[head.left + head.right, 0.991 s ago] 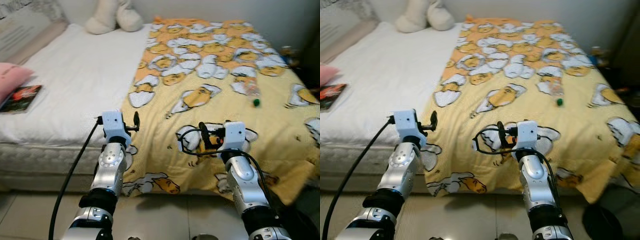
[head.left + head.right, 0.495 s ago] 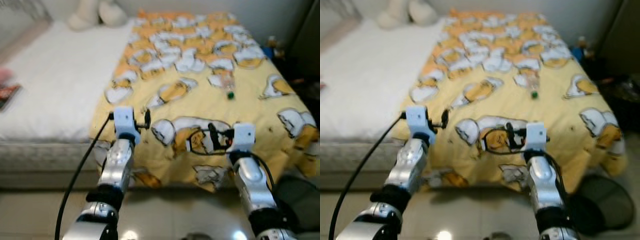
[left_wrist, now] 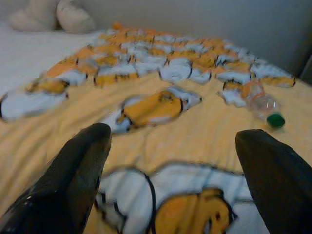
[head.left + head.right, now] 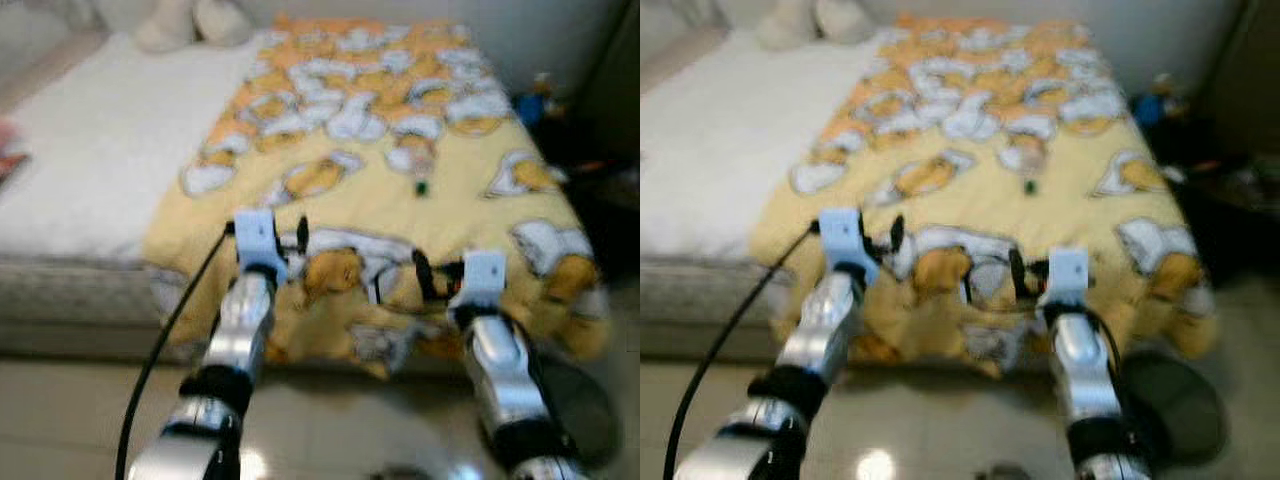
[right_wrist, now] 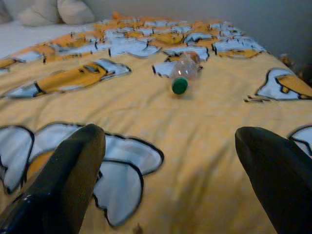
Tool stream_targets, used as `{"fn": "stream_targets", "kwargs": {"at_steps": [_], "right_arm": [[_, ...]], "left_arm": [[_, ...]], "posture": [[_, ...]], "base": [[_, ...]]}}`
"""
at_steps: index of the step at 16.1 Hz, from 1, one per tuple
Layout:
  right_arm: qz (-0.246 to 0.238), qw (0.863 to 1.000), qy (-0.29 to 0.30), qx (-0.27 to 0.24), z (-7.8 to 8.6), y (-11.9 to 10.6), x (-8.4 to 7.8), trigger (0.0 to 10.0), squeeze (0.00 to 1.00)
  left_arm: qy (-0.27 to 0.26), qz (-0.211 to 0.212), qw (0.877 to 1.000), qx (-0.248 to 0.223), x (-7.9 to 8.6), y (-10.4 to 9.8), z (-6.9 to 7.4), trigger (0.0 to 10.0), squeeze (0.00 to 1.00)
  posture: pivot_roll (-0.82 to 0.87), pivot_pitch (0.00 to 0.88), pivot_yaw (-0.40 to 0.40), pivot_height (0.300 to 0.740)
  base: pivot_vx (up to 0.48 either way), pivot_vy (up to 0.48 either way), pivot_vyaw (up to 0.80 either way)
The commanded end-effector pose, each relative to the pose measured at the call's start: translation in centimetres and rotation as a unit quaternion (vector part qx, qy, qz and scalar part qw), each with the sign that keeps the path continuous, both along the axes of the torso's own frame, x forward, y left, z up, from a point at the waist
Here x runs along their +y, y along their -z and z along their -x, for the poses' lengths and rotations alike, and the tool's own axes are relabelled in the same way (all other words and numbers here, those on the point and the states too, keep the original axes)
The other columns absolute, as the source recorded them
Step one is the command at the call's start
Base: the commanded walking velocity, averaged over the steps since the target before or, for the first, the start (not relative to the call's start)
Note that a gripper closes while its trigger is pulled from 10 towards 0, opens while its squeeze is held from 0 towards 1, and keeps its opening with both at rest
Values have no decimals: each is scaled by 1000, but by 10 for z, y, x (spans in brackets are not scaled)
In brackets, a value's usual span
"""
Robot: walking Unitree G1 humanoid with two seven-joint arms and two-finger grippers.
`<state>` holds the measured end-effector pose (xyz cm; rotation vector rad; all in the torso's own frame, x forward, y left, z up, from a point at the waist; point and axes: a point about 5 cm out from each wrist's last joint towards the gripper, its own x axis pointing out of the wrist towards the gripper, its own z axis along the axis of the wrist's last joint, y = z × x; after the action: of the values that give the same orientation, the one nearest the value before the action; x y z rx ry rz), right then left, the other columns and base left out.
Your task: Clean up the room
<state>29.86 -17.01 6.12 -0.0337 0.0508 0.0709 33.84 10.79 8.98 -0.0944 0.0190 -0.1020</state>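
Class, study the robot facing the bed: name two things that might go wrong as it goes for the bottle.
The plastic bottle lies on its side on the soft yellow blanket, so a nudge might roll it away. It also sits well beyond both open grippers, left and right, so the robot may have to lean far over the bed.

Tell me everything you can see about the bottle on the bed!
The bottle is small, clear plastic and crinkly looking, with a green cap. It lies on its side on the yellow blanket, cap end pointing toward the robot. It looks empty, though that is hard to tell. Only the blanket touches it. Both grippers, the left gripper and the right gripper, are open and well short of it.
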Motion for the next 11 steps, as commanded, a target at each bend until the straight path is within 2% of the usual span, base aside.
{"fn": "stream_targets", "kwargs": {"at_steps": [1, 11], "right_arm": [[-4, 1000, -8, -3, -1, -1, 6, 10000, 0], [-4, 1000, -8, -3, -1, -1, 6, 10000, 0]], "left_arm": [[-6, -8, 1000, 0, 6, -1, -1, 10000, 0], [-6, -8, 1000, 0, 6, -1, -1, 10000, 0]], "posture": [[-202, 0, 102, 740], [-202, 0, 102, 740]], "base": [[0, -450, 0], [0, -450, 0]]}}
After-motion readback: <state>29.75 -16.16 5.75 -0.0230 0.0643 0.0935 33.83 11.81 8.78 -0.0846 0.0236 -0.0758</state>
